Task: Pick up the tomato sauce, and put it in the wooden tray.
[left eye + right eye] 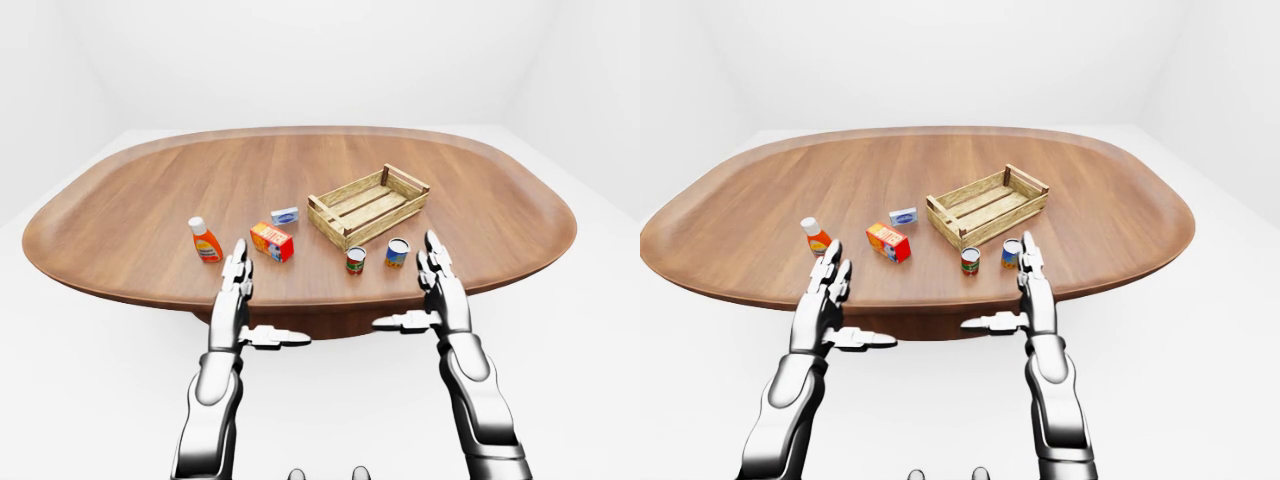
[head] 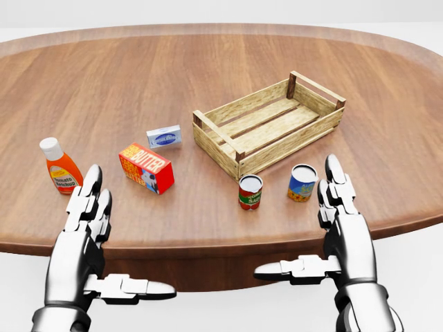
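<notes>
Facing the broad oval wooden tabletop (image 2: 208, 69), we judge the reach not yet begun. Right of centre in the head view lies the slatted pale wooden tray (image 2: 268, 124), bare inside. Our left hand (image 2: 86, 232) and right hand (image 2: 339, 221) hover at the near edge, fingers spread, holding nothing. The small green-and-red tomato sauce can (image 2: 250, 191) stands upright just below the tray; next, our right hand must shift left and close round it.

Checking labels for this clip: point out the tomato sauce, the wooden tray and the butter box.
tomato sauce (image 2: 62, 171): head view, green-and-red can.
wooden tray (image 2: 266, 122): head view, floor slat.
butter box (image 2: 147, 162): head view, top face.
</notes>
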Controlling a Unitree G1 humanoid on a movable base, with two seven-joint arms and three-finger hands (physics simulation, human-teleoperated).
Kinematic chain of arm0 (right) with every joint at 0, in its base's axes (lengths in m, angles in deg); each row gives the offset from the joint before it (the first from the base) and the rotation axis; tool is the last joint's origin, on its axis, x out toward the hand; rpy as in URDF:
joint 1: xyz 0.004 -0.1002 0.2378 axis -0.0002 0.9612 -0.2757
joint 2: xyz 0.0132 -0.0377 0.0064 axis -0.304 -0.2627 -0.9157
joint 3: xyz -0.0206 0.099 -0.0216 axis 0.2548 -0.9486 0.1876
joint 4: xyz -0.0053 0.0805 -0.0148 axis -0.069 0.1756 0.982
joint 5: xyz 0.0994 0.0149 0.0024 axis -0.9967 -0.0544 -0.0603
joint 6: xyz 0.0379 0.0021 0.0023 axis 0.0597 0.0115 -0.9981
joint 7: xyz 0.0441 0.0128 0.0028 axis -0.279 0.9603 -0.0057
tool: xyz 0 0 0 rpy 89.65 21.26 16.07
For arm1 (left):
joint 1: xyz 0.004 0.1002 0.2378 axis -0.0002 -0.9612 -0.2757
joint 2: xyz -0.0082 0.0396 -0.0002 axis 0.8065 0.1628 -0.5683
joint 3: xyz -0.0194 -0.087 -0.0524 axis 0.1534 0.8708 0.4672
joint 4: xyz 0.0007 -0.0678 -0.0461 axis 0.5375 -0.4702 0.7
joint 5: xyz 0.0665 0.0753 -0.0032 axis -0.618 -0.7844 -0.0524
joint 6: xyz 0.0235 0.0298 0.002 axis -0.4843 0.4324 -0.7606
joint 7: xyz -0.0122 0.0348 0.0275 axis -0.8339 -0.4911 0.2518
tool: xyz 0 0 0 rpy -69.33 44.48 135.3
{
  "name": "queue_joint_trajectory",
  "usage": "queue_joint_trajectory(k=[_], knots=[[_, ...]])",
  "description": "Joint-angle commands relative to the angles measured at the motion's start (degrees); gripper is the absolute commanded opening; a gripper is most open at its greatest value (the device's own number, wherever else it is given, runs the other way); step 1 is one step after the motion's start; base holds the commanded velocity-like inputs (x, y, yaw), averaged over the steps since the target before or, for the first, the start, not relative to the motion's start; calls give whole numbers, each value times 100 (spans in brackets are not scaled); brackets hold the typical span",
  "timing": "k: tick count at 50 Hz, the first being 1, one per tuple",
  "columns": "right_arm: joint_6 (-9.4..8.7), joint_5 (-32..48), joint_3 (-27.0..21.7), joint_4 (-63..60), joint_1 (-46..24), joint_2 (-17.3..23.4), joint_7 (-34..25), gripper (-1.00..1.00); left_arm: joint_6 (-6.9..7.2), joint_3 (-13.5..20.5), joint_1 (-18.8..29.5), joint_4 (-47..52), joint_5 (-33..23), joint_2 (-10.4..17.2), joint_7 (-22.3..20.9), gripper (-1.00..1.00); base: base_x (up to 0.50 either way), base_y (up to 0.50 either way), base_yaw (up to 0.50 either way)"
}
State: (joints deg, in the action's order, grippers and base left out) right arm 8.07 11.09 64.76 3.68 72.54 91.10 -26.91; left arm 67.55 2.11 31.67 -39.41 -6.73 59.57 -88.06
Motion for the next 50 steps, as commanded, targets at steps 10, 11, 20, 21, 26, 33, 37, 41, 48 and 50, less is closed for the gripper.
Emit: queue_joint_trajectory(k=[10,11,20,21,26,33,37,41,48,50], knots=[[0,46,-41,-805,53,5,-77,100,0,72,-70,1060,41,15,-110,100,0,0,0],[0,49,-43,-801,47,6,-79,100,0,73,-68,1085,42,14,-110,100,0,0,0],[0,142,57,-1032,189,-8,-216,100,0,105,-73,1215,69,16,-135,100,14,0,0],[0,152,51,-1012,173,-9,-213,100,0,104,-79,1229,70,16,-138,100,50,0,0],[0,116,19,-1037,175,-19,-226,100,0,94,-96,1232,67,13,-144,100,50,0,0],[0,128,24,-928,153,-18,-225,100,0,92,-86,1172,61,13,-144,100,50,0,0],[0,148,36,-932,166,-17,-227,100,0,84,-92,1144,50,11,-140,100,50,0,0],[0,147,28,-907,159,-18,-227,100,0,54,-114,1150,29,8,-138,100,50,0,0],[0,167,35,-821,150,-15,-229,100,0,72,-116,1202,46,10,-143,100,50,0,0],[0,169,41,-866,169,-19,-228,100,0,74,-120,1229,50,9,-144,100,50,0,0]])
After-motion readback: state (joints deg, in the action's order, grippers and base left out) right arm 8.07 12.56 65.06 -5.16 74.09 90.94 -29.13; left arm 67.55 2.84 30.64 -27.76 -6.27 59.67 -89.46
